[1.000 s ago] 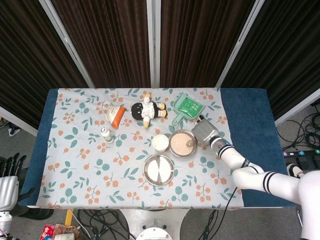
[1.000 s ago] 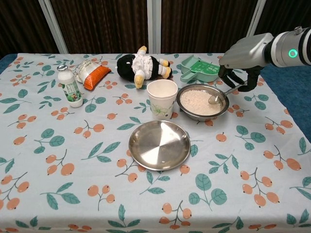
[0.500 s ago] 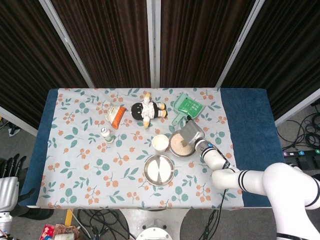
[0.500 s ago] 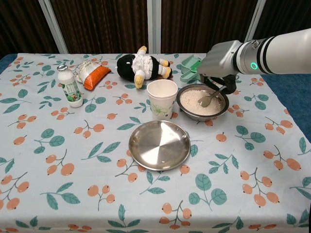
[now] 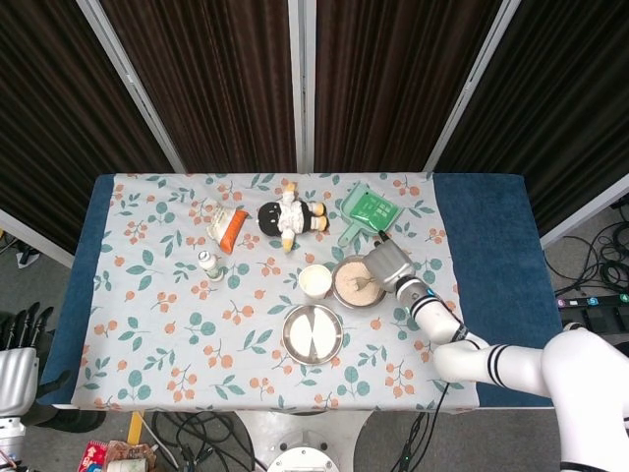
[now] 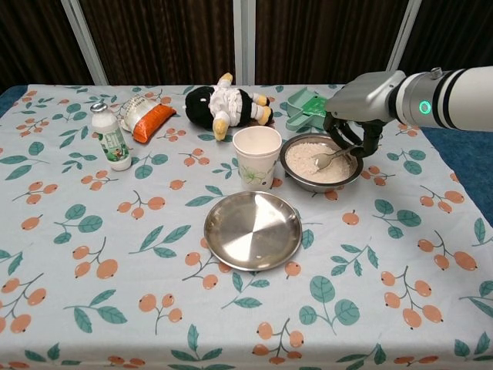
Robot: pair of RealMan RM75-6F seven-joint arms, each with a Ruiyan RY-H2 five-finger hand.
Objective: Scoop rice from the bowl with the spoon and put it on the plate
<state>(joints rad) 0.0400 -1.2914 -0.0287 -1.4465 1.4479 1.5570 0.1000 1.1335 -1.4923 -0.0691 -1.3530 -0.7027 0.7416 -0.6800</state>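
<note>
A steel bowl (image 6: 296,176) (image 5: 341,296) full of white rice (image 6: 310,160) stands right of centre. My right hand (image 6: 356,109) (image 5: 388,264) hovers over the bowl's right rim and holds a metal spoon (image 6: 330,157) by its handle, with the spoon's bowl lying in the rice. An empty steel plate (image 6: 253,230) (image 5: 313,333) sits just in front of the bowl, to its left. My left hand (image 5: 20,339) hangs off the table's left edge, fingers apart, holding nothing.
A white paper cup (image 6: 256,156) stands against the bowl's left side. Behind it lie a penguin plush (image 6: 226,105), a green dustpan (image 6: 314,108) and an orange snack bag (image 6: 146,117). A small milk bottle (image 6: 112,139) stands at the left.
My right hand swung left from beside the bowl to over it, then drew back slightly right. The spoon went from the rice's right edge deeper into the rice.
</note>
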